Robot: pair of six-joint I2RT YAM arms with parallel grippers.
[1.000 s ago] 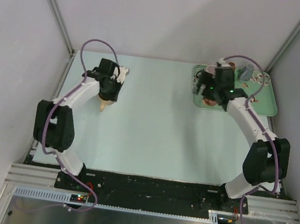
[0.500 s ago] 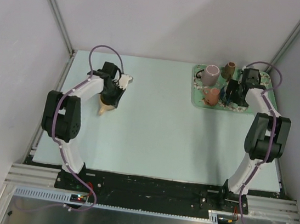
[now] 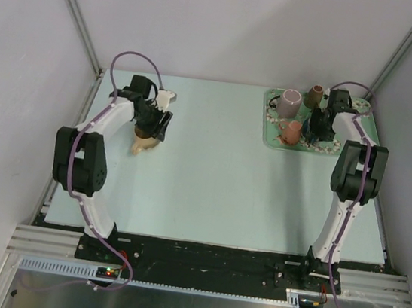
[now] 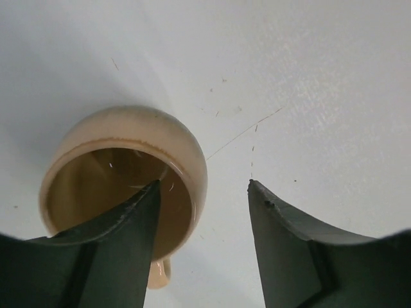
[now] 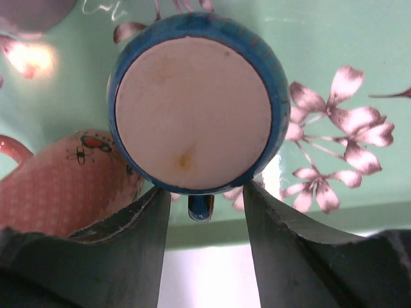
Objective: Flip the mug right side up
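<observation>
A blue mug stands upside down on the green flowered tray, its white base facing the right wrist camera. My right gripper is open over it. The fingers straddle the mug's small blue handle, and their tips come close to the mug's wall. From above, the right gripper hides that mug. A tan mug stands mouth up on the table. My left gripper is open over it, one finger across its mouth and the other outside, well apart from the wall.
On the tray also stand a pink mug, a brown mug and a red patterned mug, which sits close beside my right fingers. The tan mug sits near the table's left edge.
My left gripper has opened and let go of the tan mug. The right arm swung from the tray's left side to its right, and its jaws have narrowed around the blue mug's handle.
</observation>
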